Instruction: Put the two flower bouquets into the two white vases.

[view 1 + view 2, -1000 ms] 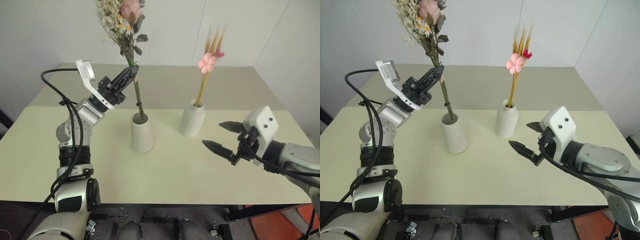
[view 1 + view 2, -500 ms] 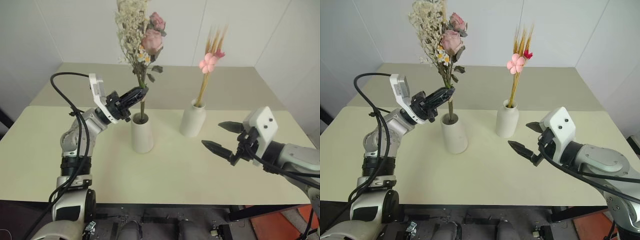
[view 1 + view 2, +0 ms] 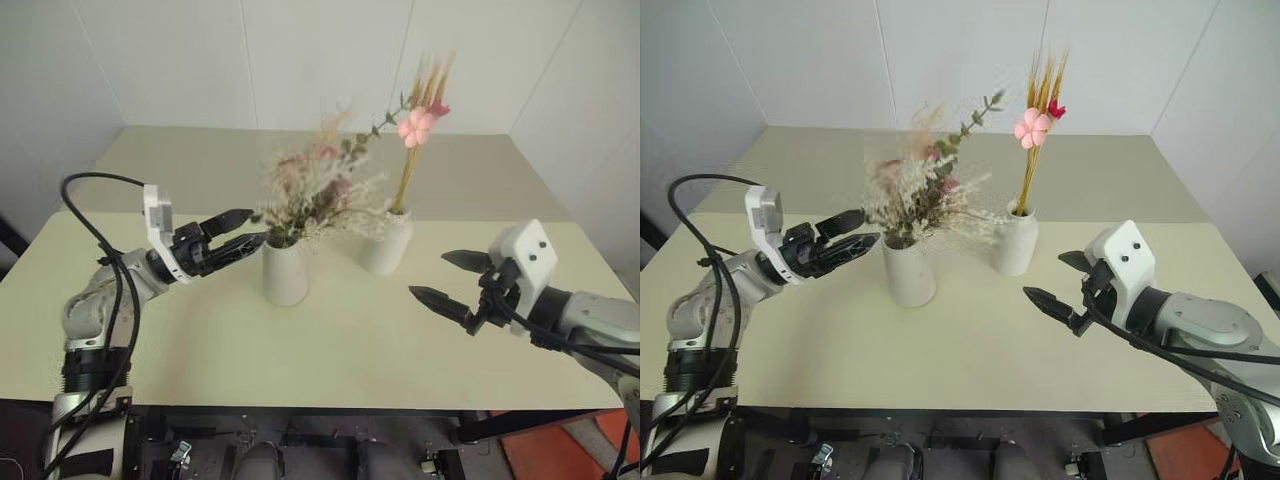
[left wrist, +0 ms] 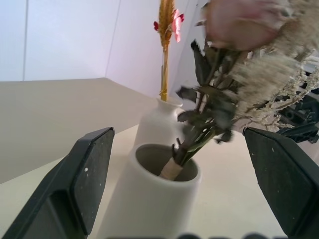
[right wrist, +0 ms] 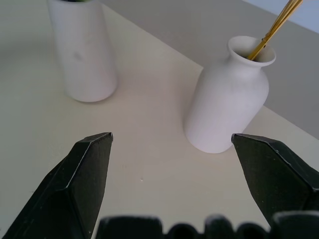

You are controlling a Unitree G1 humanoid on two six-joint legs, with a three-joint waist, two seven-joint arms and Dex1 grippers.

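Left hand (image 3: 243, 227) open beside cone vase (image 3: 284, 273), bushy bouquet (image 3: 318, 195) blurred, hiding bottle vase (image 3: 385, 243) top, right hand (image 3: 445, 279) open over bare near worktop (image 3: 330, 350)

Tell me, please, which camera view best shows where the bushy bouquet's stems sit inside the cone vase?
The left wrist view: it looks into the cone vase, where the bushy bouquet has its bound stem end leaning on the rim. The head views show its sprigs tilted over the mouth, stems hidden. The right wrist view shows the vase's wall.

Left gripper (image 3: 243, 227) and right gripper (image 3: 440, 277) agape.
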